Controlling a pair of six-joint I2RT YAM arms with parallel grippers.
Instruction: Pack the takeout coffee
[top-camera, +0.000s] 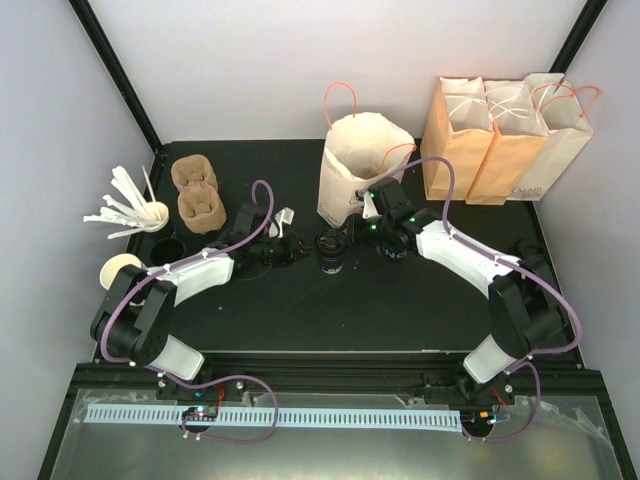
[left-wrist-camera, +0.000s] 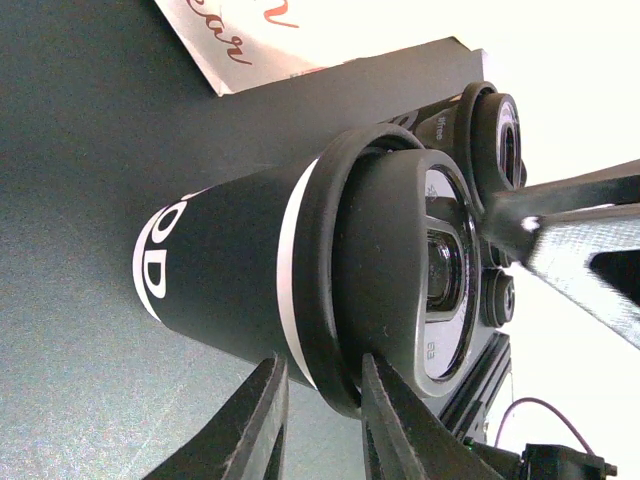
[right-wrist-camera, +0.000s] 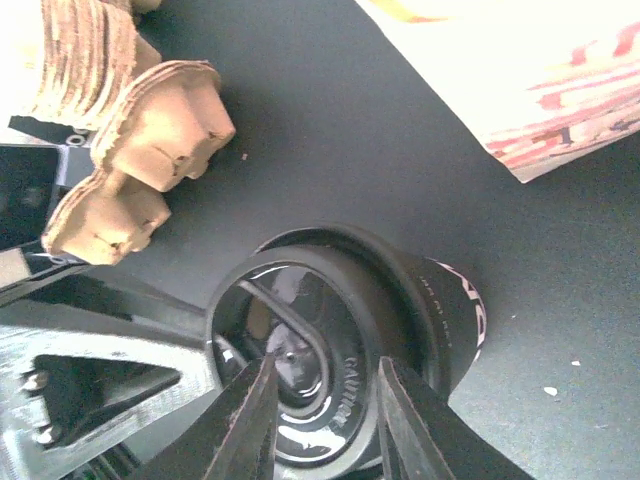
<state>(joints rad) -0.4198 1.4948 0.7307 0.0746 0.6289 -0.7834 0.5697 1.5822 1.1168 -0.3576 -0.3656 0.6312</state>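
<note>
The takeout coffee (top-camera: 330, 253), a small black cup with a black lid, stands upright mid-table in front of an open paper bag (top-camera: 360, 170). My left gripper (top-camera: 301, 251) reaches it from the left and my right gripper (top-camera: 356, 240) from the right. In the left wrist view the cup (left-wrist-camera: 220, 270) fills the frame and the left gripper (left-wrist-camera: 320, 360) has its narrow jaws closed on the lid's rim. In the right wrist view the right gripper (right-wrist-camera: 325, 367) pinches the lid's raised edge, with the cup (right-wrist-camera: 445, 305) below it.
Three folded paper bags (top-camera: 500, 130) stand at the back right. Cardboard cup carriers (top-camera: 197, 190) sit at the back left and also show in the right wrist view (right-wrist-camera: 160, 130). A white cup of stirrers (top-camera: 150, 212) and stacked white cups (top-camera: 120, 268) stand at the left edge.
</note>
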